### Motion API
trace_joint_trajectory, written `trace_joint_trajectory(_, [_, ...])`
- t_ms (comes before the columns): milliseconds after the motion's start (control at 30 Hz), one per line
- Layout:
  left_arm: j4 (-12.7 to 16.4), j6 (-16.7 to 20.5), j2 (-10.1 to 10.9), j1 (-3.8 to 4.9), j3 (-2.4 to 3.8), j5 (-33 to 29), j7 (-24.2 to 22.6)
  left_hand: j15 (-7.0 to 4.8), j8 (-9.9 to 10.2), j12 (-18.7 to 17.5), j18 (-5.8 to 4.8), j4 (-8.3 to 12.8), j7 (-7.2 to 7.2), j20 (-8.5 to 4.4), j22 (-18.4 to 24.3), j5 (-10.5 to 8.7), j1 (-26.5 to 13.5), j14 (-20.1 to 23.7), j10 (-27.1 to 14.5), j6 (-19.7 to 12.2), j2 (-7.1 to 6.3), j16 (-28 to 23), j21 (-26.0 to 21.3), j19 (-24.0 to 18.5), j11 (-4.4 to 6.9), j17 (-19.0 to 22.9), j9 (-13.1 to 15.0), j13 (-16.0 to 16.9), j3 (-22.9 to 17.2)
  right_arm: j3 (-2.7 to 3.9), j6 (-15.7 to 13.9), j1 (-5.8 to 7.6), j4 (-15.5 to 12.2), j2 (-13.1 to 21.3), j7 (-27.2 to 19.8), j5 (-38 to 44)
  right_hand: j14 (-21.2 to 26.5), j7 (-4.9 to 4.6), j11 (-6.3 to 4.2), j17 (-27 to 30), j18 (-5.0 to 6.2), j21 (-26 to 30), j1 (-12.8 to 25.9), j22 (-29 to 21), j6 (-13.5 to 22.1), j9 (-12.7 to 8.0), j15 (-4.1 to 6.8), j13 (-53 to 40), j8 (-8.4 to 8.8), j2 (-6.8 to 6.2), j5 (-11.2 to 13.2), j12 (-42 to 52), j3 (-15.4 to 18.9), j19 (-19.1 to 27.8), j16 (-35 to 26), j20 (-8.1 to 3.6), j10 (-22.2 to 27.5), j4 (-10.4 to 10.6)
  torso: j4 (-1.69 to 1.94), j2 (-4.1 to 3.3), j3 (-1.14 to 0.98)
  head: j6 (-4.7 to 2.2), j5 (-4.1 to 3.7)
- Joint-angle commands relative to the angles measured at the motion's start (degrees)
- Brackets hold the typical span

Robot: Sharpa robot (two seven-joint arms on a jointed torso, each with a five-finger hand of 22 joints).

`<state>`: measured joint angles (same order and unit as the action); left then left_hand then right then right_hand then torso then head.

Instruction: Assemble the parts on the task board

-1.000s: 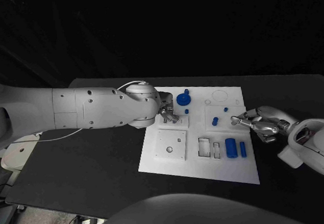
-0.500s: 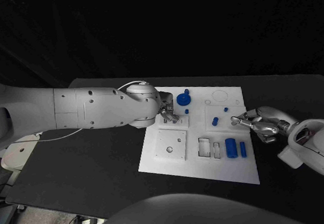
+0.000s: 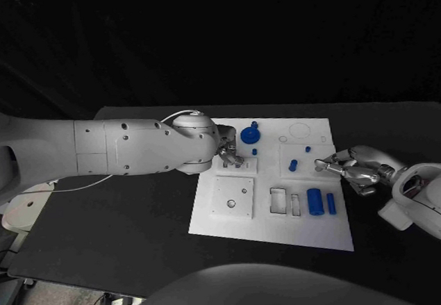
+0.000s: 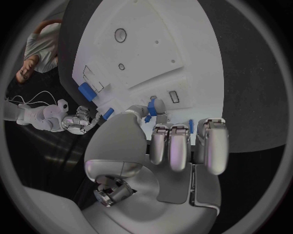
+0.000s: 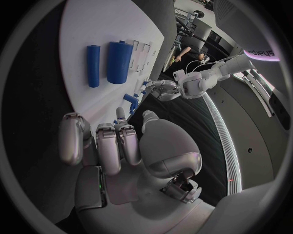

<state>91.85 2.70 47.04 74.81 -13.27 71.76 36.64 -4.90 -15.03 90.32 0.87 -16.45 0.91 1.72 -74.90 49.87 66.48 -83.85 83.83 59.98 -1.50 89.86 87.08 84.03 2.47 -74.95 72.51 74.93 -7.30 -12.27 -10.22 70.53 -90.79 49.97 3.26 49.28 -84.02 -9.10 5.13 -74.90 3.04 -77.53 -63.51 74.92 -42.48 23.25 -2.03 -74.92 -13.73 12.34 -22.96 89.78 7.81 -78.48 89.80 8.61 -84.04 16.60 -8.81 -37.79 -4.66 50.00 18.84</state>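
Note:
The white task board (image 3: 270,222) lies mid-table. My left hand (image 3: 231,156) hangs over its far left part, fingers side by side pointing down at the board (image 4: 146,53), with a small blue part held between thumb and finger. A blue round part with a knob (image 3: 249,132) stands just beside it. A small blue peg (image 3: 254,151) stands close by. My right hand (image 3: 346,167) sits at the board's right edge, fingers bent toward the thumb; whether they pinch anything is unclear. Two blue cylinders (image 3: 321,202) lie side by side near it (image 5: 110,61).
Two more small blue parts (image 3: 293,165) (image 3: 308,149) stand mid-board. A square plate with a hole (image 3: 231,196) and rectangular slots (image 3: 279,200) take up the board's near half. My left forearm (image 3: 130,147) reaches across the table's left side. Black table (image 3: 115,228) surrounds the board.

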Motion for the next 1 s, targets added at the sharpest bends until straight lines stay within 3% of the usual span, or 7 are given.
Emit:
trace_joint_trajectory(33, [0.0, -0.8, -0.1, -0.02, 0.01, -0.2, -0.1, -0.22, 0.0, -0.3, -0.08, 0.0, -0.04, -0.34, -14.1, -0.36, 0.5, -6.1, 6.2, -0.3, -0.01, 0.1, -0.2, 4.1, 0.22, -15.1, 0.1, 15.1, -0.5, -0.01, 0.5, -0.09, 0.0, 0.0, -0.5, 0.2, -6.0, -0.5, 0.4, -15.1, 0.75, 0.3, -0.3, 10.0, 0.0, -0.1, -0.23, -15.1, 0.12, 0.28, -0.3, 0.2, 0.2, 0.3, 0.2, -0.06, -6.0, 0.0, -0.07, -0.06, 0.01, 0.0, -0.03])
trace_joint_trajectory(1000, [0.2, -1.6, 0.0, -0.28, 0.01, -1.1, -0.1, -0.19, 0.1, -0.3, -0.02, 0.0, -0.01, -0.32, -14.0, -0.54, 0.7, -6.1, 6.2, -0.4, 0.03, 0.1, -0.5, 3.9, 0.2, -15.1, 0.1, 15.1, -0.8, -0.01, 0.4, -0.2, 0.0, 0.1, -0.5, 0.2, -6.0, -0.51, 0.4, -15.1, 0.75, 0.3, -0.2, 10.1, 0.0, -0.1, -0.23, -15.1, 0.12, 0.28, -0.3, 0.2, 0.2, 0.3, 0.2, -0.05, -6.0, 0.0, 0.03, -0.02, -0.02, 0.0, -0.02])
